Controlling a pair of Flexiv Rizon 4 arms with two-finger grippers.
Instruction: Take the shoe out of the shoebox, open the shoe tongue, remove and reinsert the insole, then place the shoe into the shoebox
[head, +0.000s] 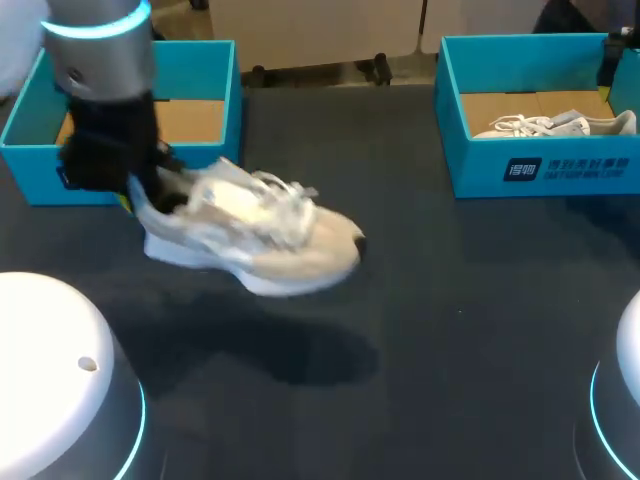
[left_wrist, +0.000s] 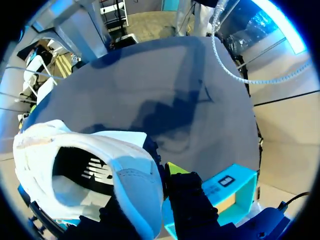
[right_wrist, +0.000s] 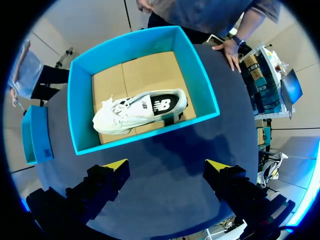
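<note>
Pinched the beige sneaker (head: 250, 235) at the heel with the left gripper (head: 140, 195). In the left wrist view, one yellow-tipped finger (left_wrist: 176, 171) pressed on the outside of the heel collar, the other mostly hidden on the inner side. Judged as closed on the heel wall, given the shoe hanging free. Held in the air over the dark table (head: 450, 330), just in front of the left shoebox (head: 228, 75), toe toward the middle of the table, shadow lying below.

Right gripper (right_wrist: 166, 167) spread wide and holding nothing, above the table near the right shoebox (right_wrist: 80, 100), with a second white sneaker (right_wrist: 137, 111) lying inside on the cardboard bottom. Also a person's hand (right_wrist: 230, 50) resting on the far table edge behind that box.

Judged light, easy enough for one arm. Probably soft in the upper and the padded collar, stiffer in the sole and around the heel. With a hold only at the heel, likely to swing or sag at the toe.

For the next steps, better set down flat on the sole and steadied at the heel or the sole side by one gripper. Tongue too blurred to pick out here; best taken at its upper edge by the other gripper. Laces (head: 285, 190) loose, easy to snag. Insole (left_wrist: 90, 172) dark, seen through the opening, surely thin and floppy; best lifted from its heel end. Not fragile, little harm from a gentle landing.
</note>
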